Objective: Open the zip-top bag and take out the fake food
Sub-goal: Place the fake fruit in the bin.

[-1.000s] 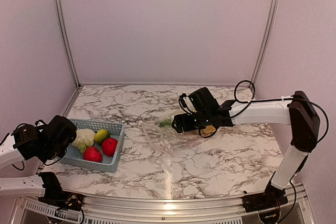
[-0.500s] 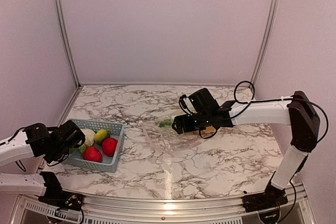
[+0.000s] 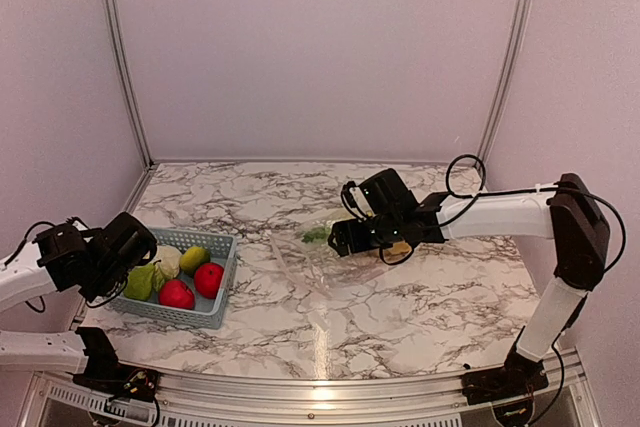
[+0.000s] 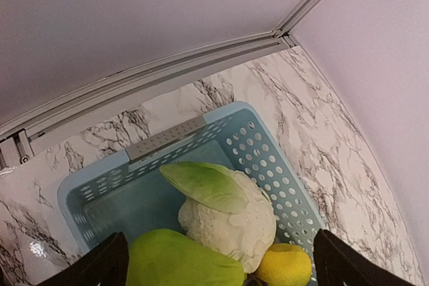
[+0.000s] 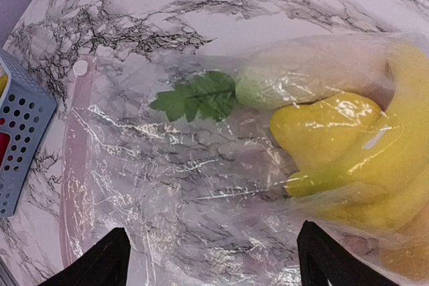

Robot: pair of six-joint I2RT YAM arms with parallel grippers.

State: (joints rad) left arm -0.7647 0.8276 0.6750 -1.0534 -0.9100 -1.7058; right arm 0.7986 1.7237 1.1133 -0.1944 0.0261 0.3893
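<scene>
Both spread wide: left pincer [image 4: 224, 259] above pear [image 4: 181, 262] in basket [image 4: 268, 165]; right pincer [image 5: 211, 259] over zip-top bag [image 5: 167, 179].

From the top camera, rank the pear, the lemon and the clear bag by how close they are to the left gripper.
1. Pear, at the left end of the basket, beside the left gripper.
2. Lemon, toward the basket's right side.
3. Clear bag, outside the basket, farther right.

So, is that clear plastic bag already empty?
No, the yellow bananas show through the crinkled plastic of the zip-top bag, lying inside it.
</scene>
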